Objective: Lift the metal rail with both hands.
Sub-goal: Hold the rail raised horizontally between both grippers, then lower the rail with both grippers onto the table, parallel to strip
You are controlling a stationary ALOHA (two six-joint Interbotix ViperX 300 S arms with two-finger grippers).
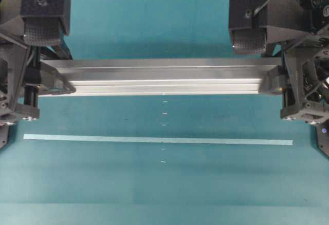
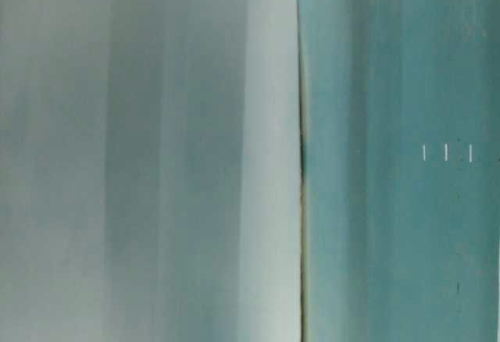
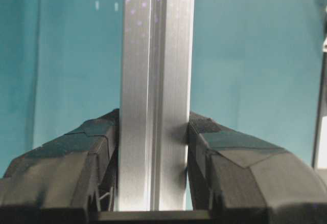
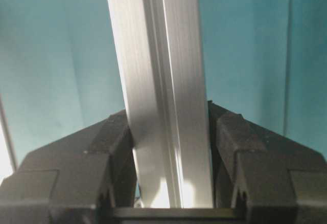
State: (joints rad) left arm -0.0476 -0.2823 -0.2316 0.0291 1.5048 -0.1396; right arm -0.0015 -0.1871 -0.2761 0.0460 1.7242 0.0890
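Clamping the two ends of the long silver grooved aluminium rail point(image 1: 164, 76), both sets of black wedge-fingered jaws are closed on metal. In the left wrist view the left gripper point(image 3: 154, 147) has its fingers point(image 3: 76, 152) pressed flat against the two long sides of the rail point(image 3: 156, 106), which runs straight away from the camera up the middle of the picture. The right wrist view shows the same hold: the right gripper point(image 4: 168, 142) squeezes the rail point(image 4: 163, 96) from both sides, with the bar leaning slightly toward the upper left of that picture.

From overhead, the left gripper point(image 1: 54, 83) grasps the rail at its left end and the right gripper point(image 1: 275, 81) grasps it at its right end, so the bar lies level across the picture between them, spanning most of the width. The lattice-braced black frames and arms stand behind and outside each end.

Below the rail in that view lies the teal bench point(image 1: 164, 184). A thin flat pale tape strip point(image 1: 157, 140) lies on the bench parallel to the rail, well apart from it on the near side. A short column of small white marks point(image 1: 164, 125) crosses the strip near its middle.

The table-level view is blurred: a pale grey surface on the left meets teal on the right, and no gripper can be made out there.
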